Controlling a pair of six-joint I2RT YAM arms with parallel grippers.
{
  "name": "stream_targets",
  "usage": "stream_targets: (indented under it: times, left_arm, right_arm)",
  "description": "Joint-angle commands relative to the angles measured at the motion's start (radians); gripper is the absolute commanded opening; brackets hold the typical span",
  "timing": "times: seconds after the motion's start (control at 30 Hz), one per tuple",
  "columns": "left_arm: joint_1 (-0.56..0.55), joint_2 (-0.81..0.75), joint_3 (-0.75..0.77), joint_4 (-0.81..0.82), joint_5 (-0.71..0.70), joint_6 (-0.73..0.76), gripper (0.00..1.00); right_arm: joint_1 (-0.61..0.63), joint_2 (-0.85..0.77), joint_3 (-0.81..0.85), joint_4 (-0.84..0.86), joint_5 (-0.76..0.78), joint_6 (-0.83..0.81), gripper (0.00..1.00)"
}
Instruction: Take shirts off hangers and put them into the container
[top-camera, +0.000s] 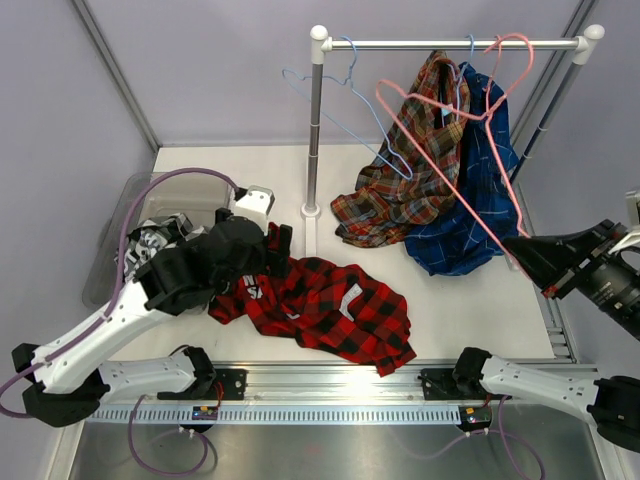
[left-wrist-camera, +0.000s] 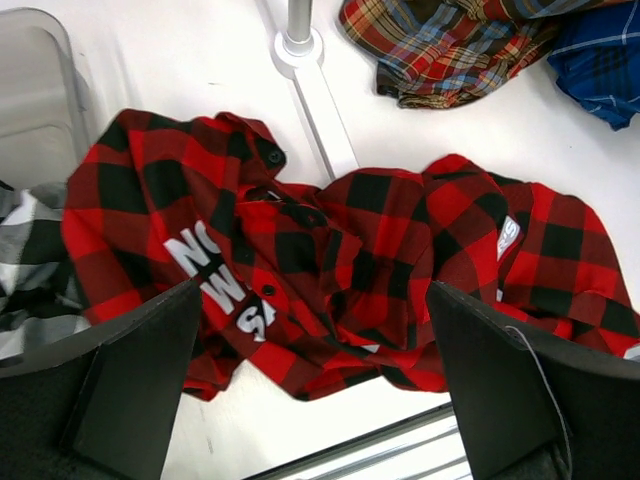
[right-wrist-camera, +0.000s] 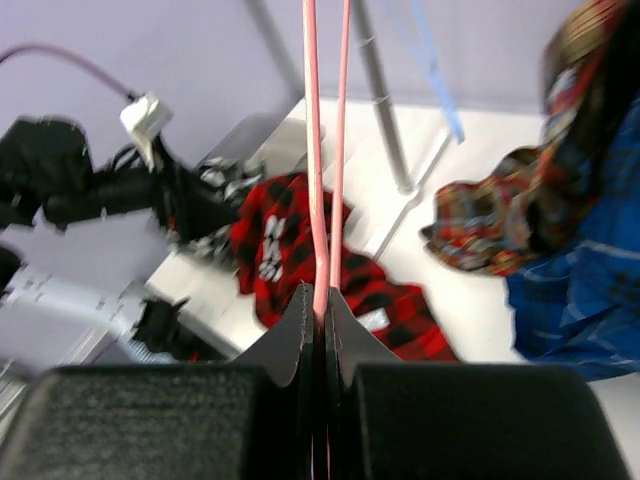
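Top view: the black-and-white shirt (top-camera: 150, 240) is in the container (top-camera: 170, 195), so one is done. The red-and-black shirt (top-camera: 330, 310) is off its hanger but lies on the table just beside the bin, not in it. The tartan shirt (top-camera: 400, 180) and blue shirt (top-camera: 470, 220) hang from the rail (top-camera: 450, 44). A light blue hanger (top-camera: 345, 75) hangs bare. My left gripper (top-camera: 278, 245) hovers over the red shirt's bin-side end. My right gripper (top-camera: 525, 250) has the pink hanger (top-camera: 470, 205) by a lower corner.

Left wrist: my left gripper (left-wrist-camera: 310, 400) is spread wide and holds nothing, with the red shirt (left-wrist-camera: 330, 260) directly below. The container rim (left-wrist-camera: 50, 60) is at the far left.

Right wrist: my right gripper (right-wrist-camera: 320, 300) is clamped tight on the pink wire (right-wrist-camera: 312, 150).

My read: one of four shirts binned, red is next, and two aren't unhung yet.
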Motion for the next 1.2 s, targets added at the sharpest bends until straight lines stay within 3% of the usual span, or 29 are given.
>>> stream_targets:
  times: [0.0, 0.17, 0.47, 0.8, 1.03, 1.17]
  left_arm:
    - [-0.003, 0.029, -0.046, 0.123, 0.028, -0.045, 0.99]
    - [-0.001, 0.061, -0.084, 0.149, 0.035, -0.059, 0.99]
    - [-0.003, 0.043, -0.070, 0.166, 0.091, -0.070, 0.99]
    - [-0.004, -0.015, -0.081, 0.134, 0.075, -0.070, 0.99]
    - [0.009, 0.015, -0.090, 0.101, 0.038, -0.108, 0.99]
    - [0.042, 0.051, -0.084, 0.101, 0.075, -0.101, 0.99]
  right_arm:
    - [0.004, 0.055, -0.013, 0.119, 0.224, -0.069, 0.00]
    - [0.006, 0.157, 0.005, 0.172, 0.391, -0.148, 0.00]
    - [-0.010, 0.346, 0.043, 0.297, 0.439, -0.221, 0.00]
    - [-0.309, 0.496, 0.053, 0.372, 0.138, -0.199, 0.00]
    - [-0.369, 0.584, 0.070, 0.403, -0.006, -0.178, 0.00]
    - [-0.369, 0.584, -0.010, 0.444, -0.021, -0.158, 0.00]
